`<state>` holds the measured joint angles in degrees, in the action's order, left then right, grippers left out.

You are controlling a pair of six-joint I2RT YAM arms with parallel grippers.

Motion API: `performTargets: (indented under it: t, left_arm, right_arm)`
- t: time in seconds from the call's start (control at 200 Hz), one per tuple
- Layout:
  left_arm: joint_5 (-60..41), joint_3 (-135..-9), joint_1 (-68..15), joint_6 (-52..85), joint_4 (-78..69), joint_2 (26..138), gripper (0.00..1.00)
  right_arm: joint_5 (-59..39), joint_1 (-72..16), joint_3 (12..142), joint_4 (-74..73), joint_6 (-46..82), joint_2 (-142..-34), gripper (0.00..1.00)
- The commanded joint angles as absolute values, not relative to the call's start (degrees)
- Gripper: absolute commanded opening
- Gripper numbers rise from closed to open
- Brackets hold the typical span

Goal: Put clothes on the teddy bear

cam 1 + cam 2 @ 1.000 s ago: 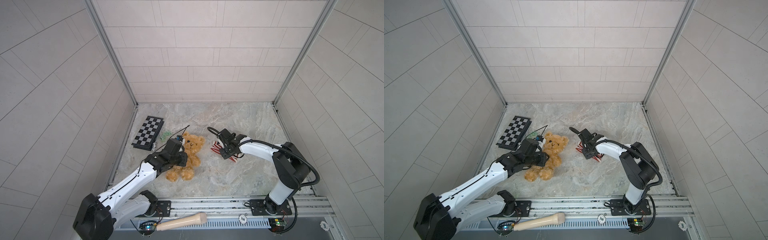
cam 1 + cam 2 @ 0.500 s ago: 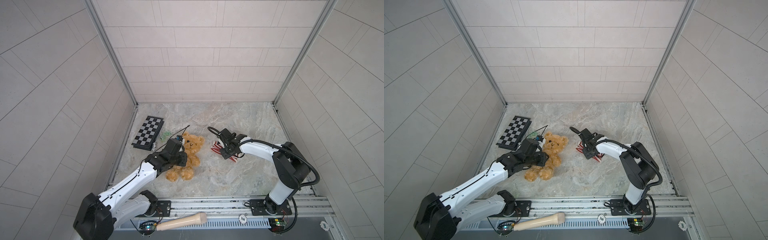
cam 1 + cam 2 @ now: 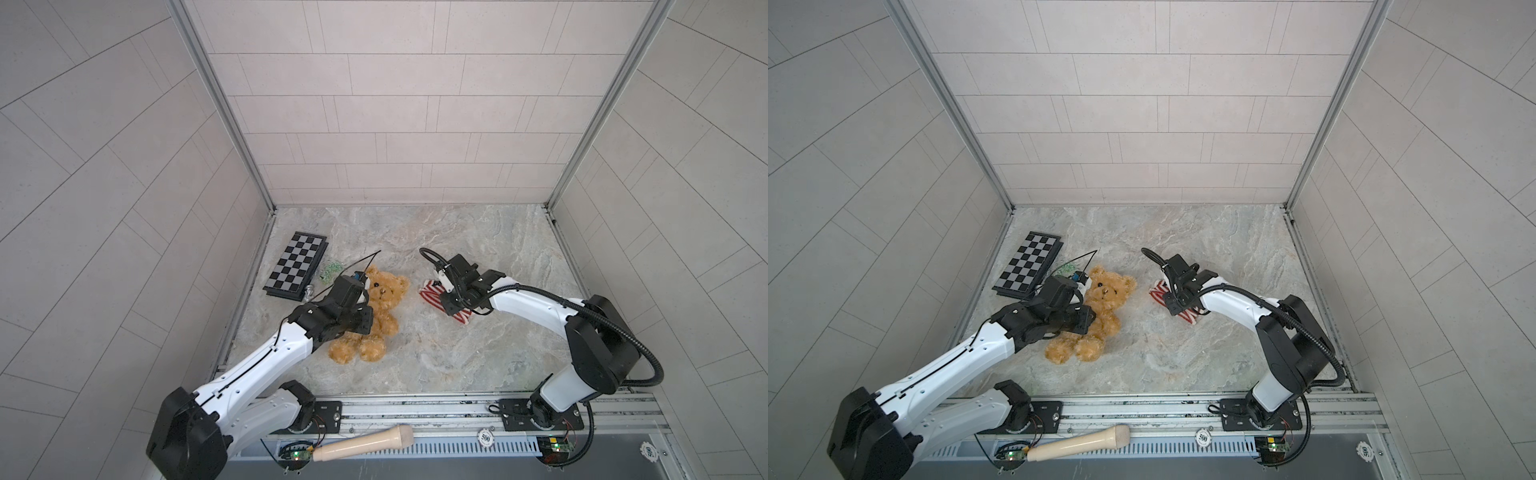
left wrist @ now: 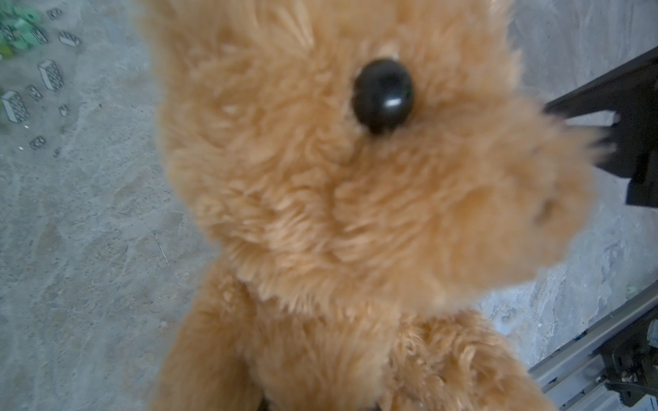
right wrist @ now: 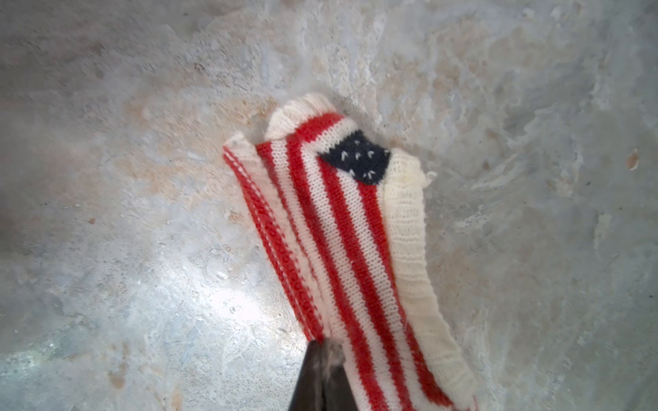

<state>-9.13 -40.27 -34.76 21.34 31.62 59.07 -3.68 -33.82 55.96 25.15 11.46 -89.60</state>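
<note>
The teddy bear point(image 3: 384, 297) point(image 3: 1108, 297) lies on its back on the marble floor, left of centre, its head toward the back wall. My left gripper point(image 3: 368, 322) point(image 3: 1086, 322) presses into its torso from the left and is shut on it. In the left wrist view the teddy bear's fur point(image 4: 320, 213) fills the frame and hides the jaws. The red-and-white striped sweater point(image 3: 430, 293) point(image 3: 1156, 291) point(image 5: 338, 220) lies right of the bear. My right gripper point(image 3: 449, 305) point(image 3: 1173, 305) point(image 5: 324, 350) is shut on the sweater's edge.
A folded chessboard point(image 3: 297, 266) lies at the back left, with small green bricks point(image 3: 330, 270) beside it. A wooden handle point(image 3: 365, 442) and a poker chip point(image 3: 485, 436) rest on the front rail. Tiled walls close in three sides.
My right gripper's jaws have closed on the sweater's edge. My right arm has shifted; my left arm and the bear have hardly moved.
</note>
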Motion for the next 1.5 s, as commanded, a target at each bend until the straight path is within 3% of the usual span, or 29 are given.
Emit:
performTargets:
  t: [0.0, 0.175, 0.596, 0.941, 1.492]
  left_arm:
    - [-11.62, -42.54, -37.24, 19.02, 35.26, 57.30, 0.02]
    - [-13.74, -43.38, -43.59, 18.51, 37.56, 59.37, 0.01]
    - [-25.76, -46.04, -48.54, 15.16, 38.92, 69.19, 0.00]
    - [-30.13, -51.76, -49.01, 12.13, 37.97, 77.88, 0.00]
    - [-27.44, -51.79, -45.75, 13.21, 35.34, 80.25, 0.00]
  right_arm:
    - [-5.24, -33.18, 54.23, 22.42, 11.61, -86.67, 0.00]
    - [-7.02, -33.13, 50.98, 17.89, 11.06, -83.04, 0.00]
    - [-11.21, -33.15, 44.10, 9.23, 8.71, -75.46, 0.00]
    - [-13.33, -33.30, 41.43, 6.49, 7.46, -73.40, 0.00]
    - [-15.34, -33.82, 38.70, 3.72, 7.47, -71.73, 0.00]
